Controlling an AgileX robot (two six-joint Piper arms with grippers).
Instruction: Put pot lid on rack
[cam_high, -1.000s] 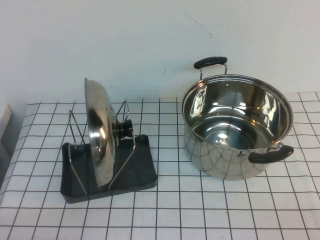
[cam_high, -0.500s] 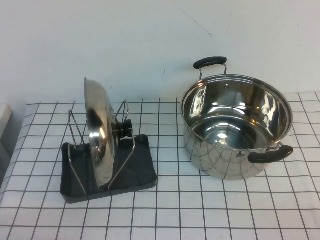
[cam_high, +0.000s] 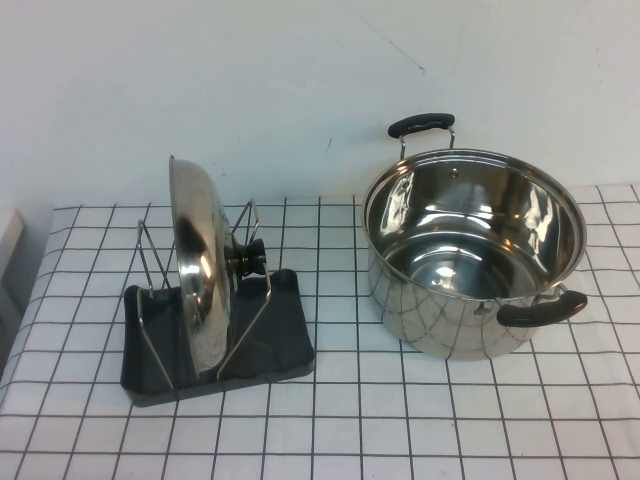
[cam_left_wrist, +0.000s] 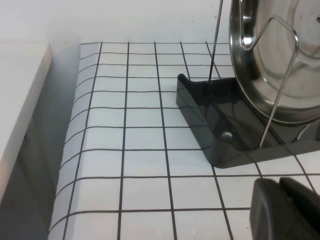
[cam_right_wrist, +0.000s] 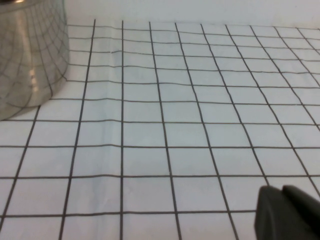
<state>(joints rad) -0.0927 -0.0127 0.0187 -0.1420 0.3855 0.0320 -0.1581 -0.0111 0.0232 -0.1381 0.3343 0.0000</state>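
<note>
The pot lid (cam_high: 198, 270) stands on edge in the black rack (cam_high: 270, 345), held between its wire uprights (cam_high: 248, 300), knob (cam_high: 250, 258) pointing right. In the left wrist view the lid (cam_left_wrist: 280, 65) sits in the rack (cam_left_wrist: 210, 125) behind a wire upright (cam_left_wrist: 280, 90). My left gripper (cam_left_wrist: 282, 207) is shut and empty, well above the table in front of the rack. My right gripper (cam_right_wrist: 285, 212) is shut and empty over bare cloth, away from the pot. Neither gripper shows in the high view.
The deep steel pot (cam_high: 470, 250) with two black handles stands at the right, and its wall shows in the right wrist view (cam_right_wrist: 30, 55). A white checked cloth (cam_high: 400, 420) covers the table. A white ledge (cam_left_wrist: 20, 100) lies beyond the cloth's left edge.
</note>
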